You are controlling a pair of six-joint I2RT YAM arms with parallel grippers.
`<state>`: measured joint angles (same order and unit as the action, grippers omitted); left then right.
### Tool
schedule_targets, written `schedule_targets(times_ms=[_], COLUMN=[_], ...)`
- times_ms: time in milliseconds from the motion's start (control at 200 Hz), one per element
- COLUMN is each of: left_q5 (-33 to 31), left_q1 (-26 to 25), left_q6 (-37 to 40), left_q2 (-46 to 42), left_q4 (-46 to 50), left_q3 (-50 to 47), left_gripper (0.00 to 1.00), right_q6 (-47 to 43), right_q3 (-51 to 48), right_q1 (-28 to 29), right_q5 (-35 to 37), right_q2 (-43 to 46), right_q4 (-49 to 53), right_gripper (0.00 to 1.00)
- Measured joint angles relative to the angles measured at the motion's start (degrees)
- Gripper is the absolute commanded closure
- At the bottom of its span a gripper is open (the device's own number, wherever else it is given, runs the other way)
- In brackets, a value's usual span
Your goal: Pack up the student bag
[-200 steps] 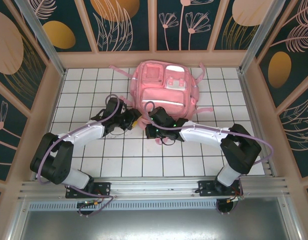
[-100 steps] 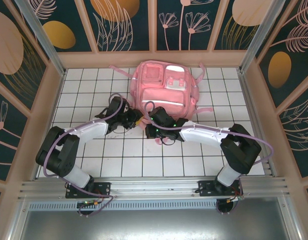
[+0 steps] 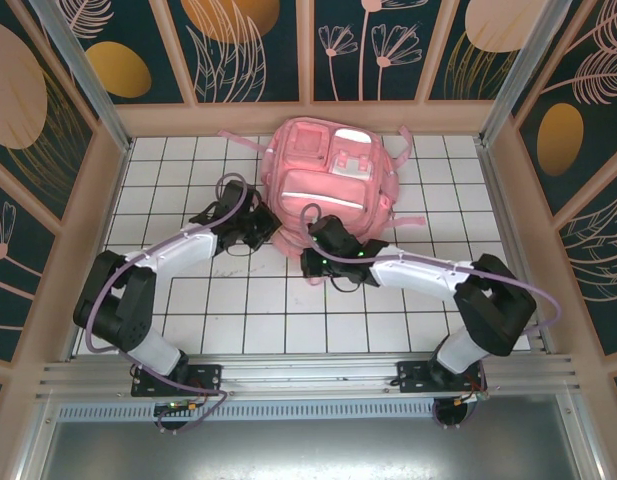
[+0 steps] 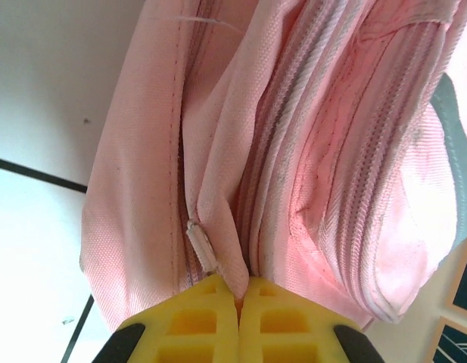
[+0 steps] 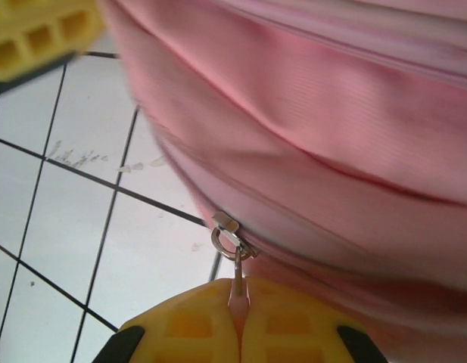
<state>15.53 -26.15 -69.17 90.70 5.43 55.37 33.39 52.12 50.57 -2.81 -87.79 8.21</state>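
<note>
The pink student bag (image 3: 326, 180) lies flat at the back middle of the tiled floor, front pockets up. My left gripper (image 3: 265, 228) sits at the bag's near left edge; in the left wrist view it (image 4: 239, 291) is shut on a fold of pink fabric (image 4: 218, 219) beside a zipper track. My right gripper (image 3: 310, 262) is at the bag's near edge. In the right wrist view it (image 5: 239, 299) is shut on the pink zipper pull, which hangs from a metal ring (image 5: 231, 243) on the bag's zipper. The other gripper's yellow finger (image 5: 36, 34) shows at top left.
White tiles with dark grout (image 3: 258, 310) stretch toward the arm bases. Wooden walls (image 3: 98, 190) with patterned panels enclose the floor on three sides. Pink straps (image 3: 238, 138) trail from the bag's far corners.
The left gripper has moved slightly toward the back against the bag's left edge. The right gripper has shifted right along the near edge with the zipper pull. The bag has shifted slightly.
</note>
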Motion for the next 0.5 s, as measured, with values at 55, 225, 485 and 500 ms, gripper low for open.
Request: schedule_targets(times_ms=[55, 225, 485, 500], left_q5=[-0.1, -0.4, 0.3, 0.4], left_q1=[0.8, 2.2, 3.6, 3.7], left_q6=[0.2, 1.3, 3.2, 3.3], left_q2=[-0.5, -2.2, -3.1, -3.1], left_q4=[0.2, 1.0, 2.6, 2.7], left_q3=[0.1, 0.2, 1.1, 1.1], left_gripper=[1.0, 1.0, 1.0, 1.0], right_q6=[0.0, -0.4, -1.8, -2.0], right_q3=[-1.3, -4.9, -7.8, -8.0], right_q1=[-1.1, -4.2, -9.6, -9.9], right_q5=[0.0, 0.1, 0.2, 0.2], right_q2=[1.5, 5.3, 7.8, 8.0], right_q4=[0.1, 0.2, 0.1, 0.1], right_gripper=[1.0, 1.0, 1.0, 1.0])
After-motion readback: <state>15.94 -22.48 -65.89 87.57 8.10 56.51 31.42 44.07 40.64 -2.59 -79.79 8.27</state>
